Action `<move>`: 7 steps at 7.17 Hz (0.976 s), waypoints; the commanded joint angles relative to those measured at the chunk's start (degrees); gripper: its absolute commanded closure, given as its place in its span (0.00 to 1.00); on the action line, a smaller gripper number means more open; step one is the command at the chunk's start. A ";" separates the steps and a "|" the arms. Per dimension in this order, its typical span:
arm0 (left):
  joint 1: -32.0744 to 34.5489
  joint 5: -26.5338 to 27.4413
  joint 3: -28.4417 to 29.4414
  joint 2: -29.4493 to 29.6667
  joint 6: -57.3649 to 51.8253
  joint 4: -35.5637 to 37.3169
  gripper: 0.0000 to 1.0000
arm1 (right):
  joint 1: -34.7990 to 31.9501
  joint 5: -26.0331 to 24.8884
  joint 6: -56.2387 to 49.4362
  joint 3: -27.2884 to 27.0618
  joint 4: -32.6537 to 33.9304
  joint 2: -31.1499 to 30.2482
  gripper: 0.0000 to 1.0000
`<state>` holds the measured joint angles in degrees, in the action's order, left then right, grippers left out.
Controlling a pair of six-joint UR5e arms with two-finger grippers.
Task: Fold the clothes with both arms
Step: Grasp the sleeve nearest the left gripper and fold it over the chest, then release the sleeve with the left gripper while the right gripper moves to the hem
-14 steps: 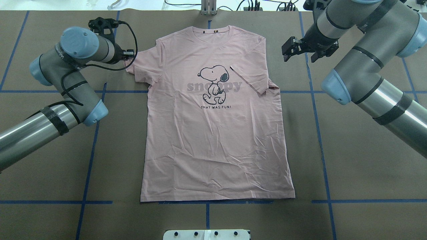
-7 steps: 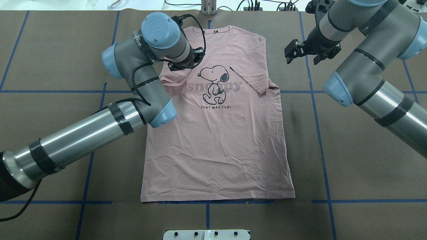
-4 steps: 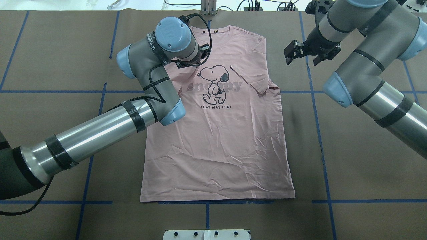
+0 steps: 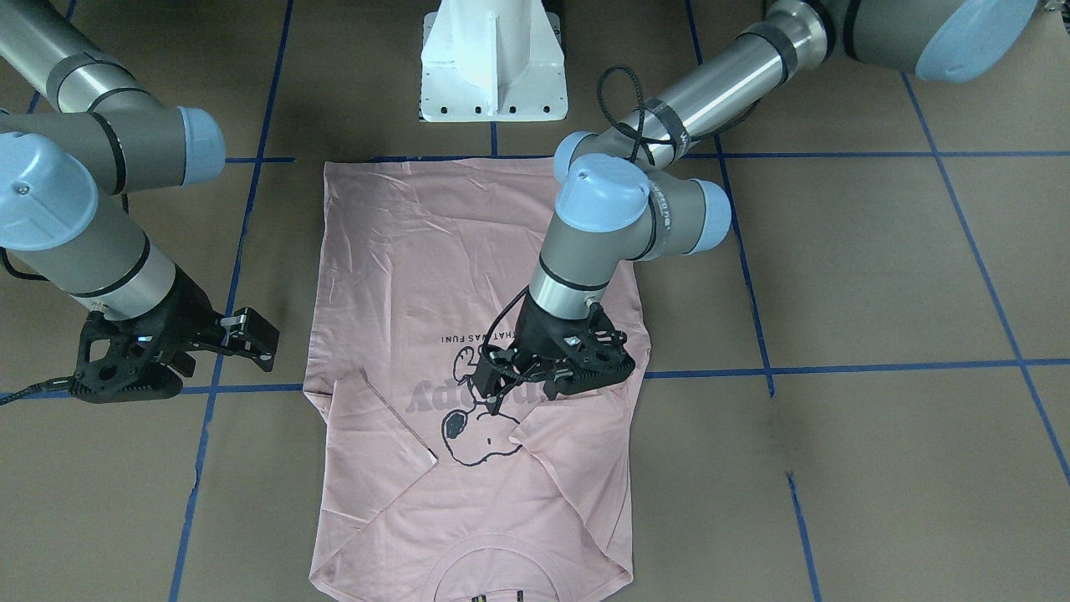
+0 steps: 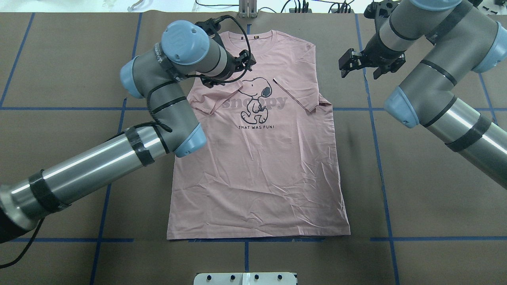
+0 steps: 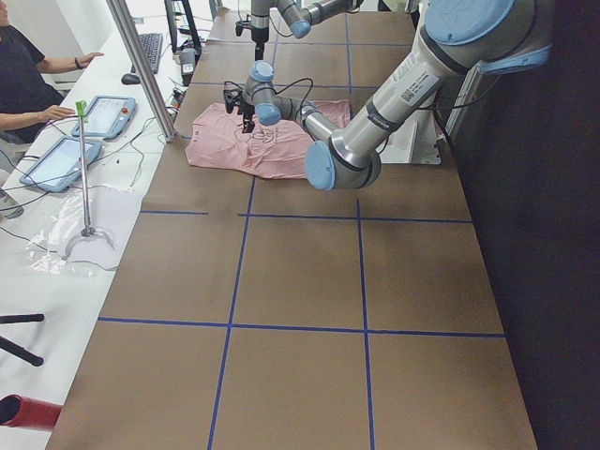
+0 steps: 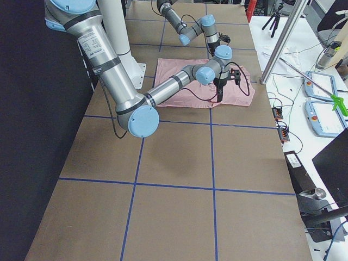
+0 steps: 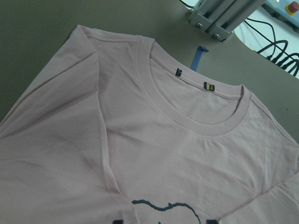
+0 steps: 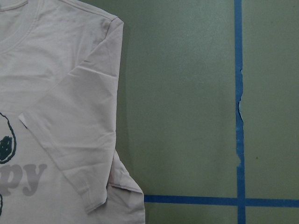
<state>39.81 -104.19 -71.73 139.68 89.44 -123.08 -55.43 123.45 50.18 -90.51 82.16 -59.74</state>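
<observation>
The pale pink T-shirt [image 5: 257,166] lies flat and print-up on the brown table, collar at the far edge. Both of its sleeves are folded inward: the one on my left [image 5: 214,97] lies beside the Snoopy print, the other [image 5: 299,95] across the chest. My left gripper [image 5: 246,64] hovers over the upper chest [image 4: 495,383], looks open, and holds nothing. In the left wrist view I see the collar [image 8: 201,116] and the flat sleeve. My right gripper [image 5: 346,65] stands open off the shirt's right shoulder [image 4: 255,339], over bare table.
Blue tape lines [image 5: 372,130] grid the brown table cover. The white pedestal base [image 4: 493,58] stands at the near edge behind the hem. A metal post [image 5: 247,8] and cables sit beyond the collar. A seated person [image 6: 19,75] and tablets are at a side desk.
My left arm carried the left sleeve from outside the shirt in over the chest, let it drop flat, and its gripper now sits further right near the collar. The right arm barely moved.
</observation>
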 commanded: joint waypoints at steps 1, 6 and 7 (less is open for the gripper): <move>-0.43 -3.30 -23.06 -12.44 -5.38 12.43 0.00 | 0.49 -0.66 5.41 -3.07 -1.98 -2.82 0.00; -4.12 1.52 -40.67 -27.96 -13.41 19.81 0.00 | 26.09 -24.16 30.27 -25.48 -8.95 -22.52 0.00; -4.12 1.44 -41.29 -28.15 -13.33 19.81 0.00 | 31.03 -27.61 33.29 -27.33 -8.95 -24.53 0.00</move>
<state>35.83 -103.39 -112.13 112.48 76.54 -103.30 -31.09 101.05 78.49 -115.00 73.29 -81.86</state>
